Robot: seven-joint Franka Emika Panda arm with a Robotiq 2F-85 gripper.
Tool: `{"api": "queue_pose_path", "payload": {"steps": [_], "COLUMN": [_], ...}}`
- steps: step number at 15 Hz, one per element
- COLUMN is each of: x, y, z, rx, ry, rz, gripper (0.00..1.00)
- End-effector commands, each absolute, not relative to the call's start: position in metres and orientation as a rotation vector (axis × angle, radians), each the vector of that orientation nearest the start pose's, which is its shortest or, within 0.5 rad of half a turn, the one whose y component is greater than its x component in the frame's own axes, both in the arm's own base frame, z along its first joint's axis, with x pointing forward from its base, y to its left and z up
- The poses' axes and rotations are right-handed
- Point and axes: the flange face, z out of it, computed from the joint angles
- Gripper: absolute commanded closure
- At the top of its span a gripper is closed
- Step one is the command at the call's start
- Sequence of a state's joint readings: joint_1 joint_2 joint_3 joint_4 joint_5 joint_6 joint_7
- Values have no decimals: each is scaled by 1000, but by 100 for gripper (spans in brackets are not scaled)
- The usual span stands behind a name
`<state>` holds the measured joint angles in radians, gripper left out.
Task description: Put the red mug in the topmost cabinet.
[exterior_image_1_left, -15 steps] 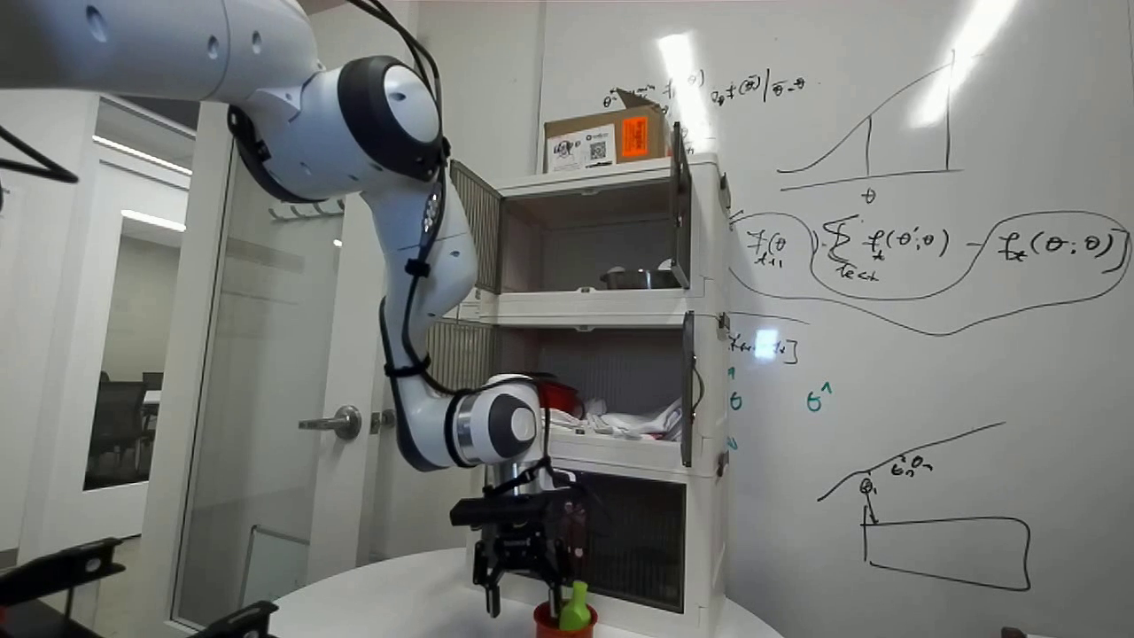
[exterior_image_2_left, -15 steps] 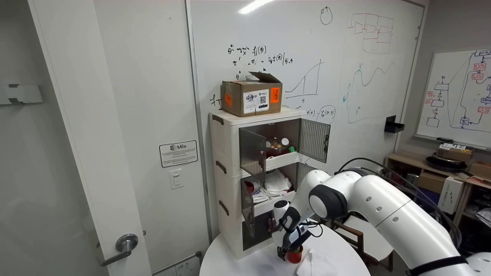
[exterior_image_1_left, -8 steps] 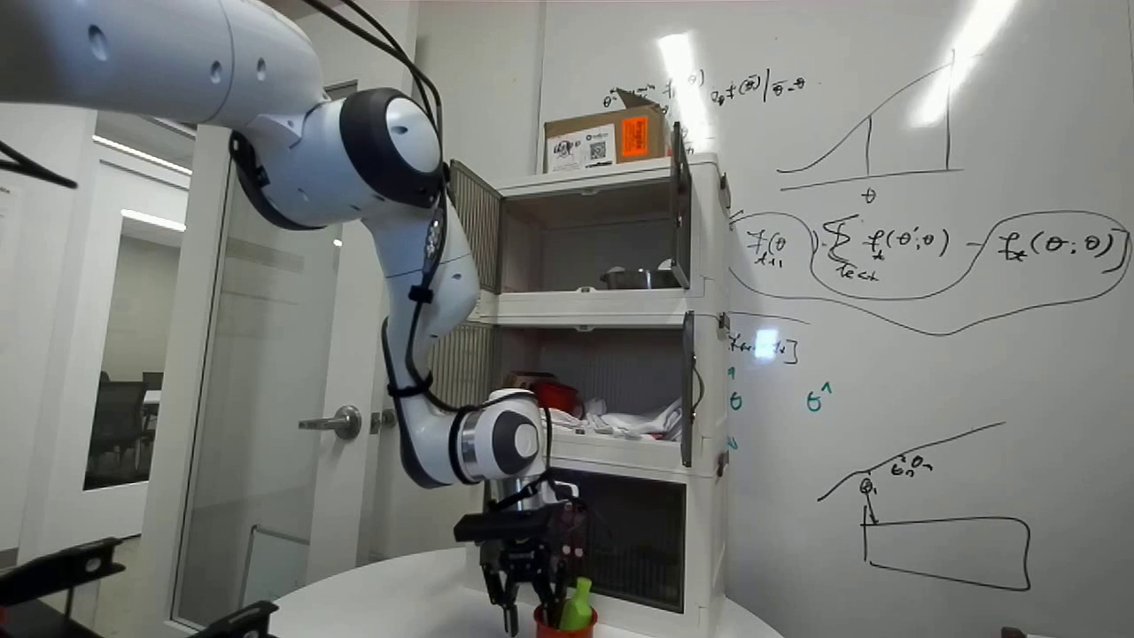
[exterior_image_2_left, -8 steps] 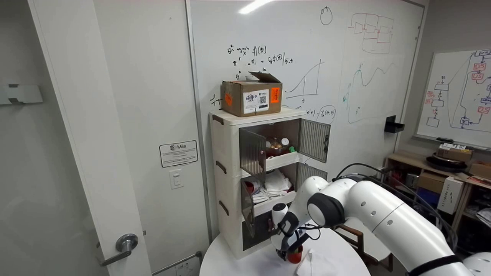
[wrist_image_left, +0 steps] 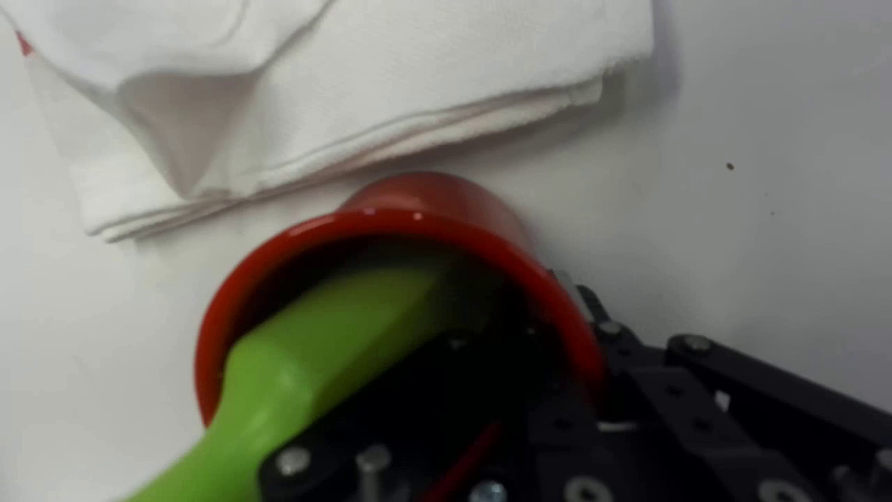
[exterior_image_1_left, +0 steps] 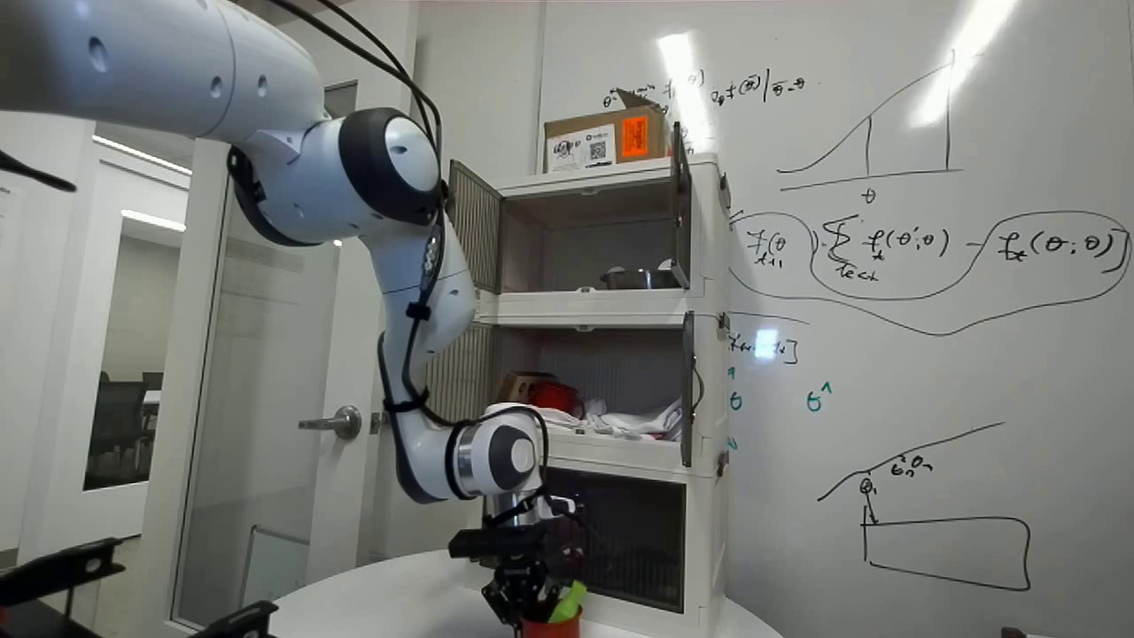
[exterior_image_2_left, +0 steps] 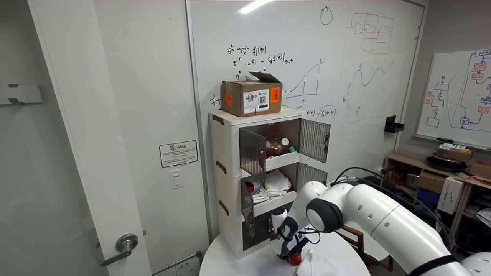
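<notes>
Grasping looks to be the step in hand: the black, two-fingered claw (wrist_image_left: 547, 310) straddles the wall of the small, round, glossy red mug (wrist_image_left: 446, 202) and seems clenched on it. Beside the claw, a smooth, bright-green, necked object (wrist_image_left: 306, 362) leans inside the mug. The next move calls for a level lift towards the open, white-framed topmost cabinet (exterior_image_1_left: 567, 235), high above the claw.
</notes>
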<state>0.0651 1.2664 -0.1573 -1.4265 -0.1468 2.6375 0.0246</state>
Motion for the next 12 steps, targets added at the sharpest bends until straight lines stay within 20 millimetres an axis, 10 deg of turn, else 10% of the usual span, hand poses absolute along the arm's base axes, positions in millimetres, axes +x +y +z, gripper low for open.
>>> {"api": "queue_pose_path", "payload": {"steps": [1, 7, 12], "x": [645, 623, 612], "y": [-35, -1, -7], "z": [-57, 10, 79], "rx": [-3368, -3263, -3260], "ry": [-312, -766, -738], "rz": [247, 476, 370], "gripper": [99, 99, 99]}}
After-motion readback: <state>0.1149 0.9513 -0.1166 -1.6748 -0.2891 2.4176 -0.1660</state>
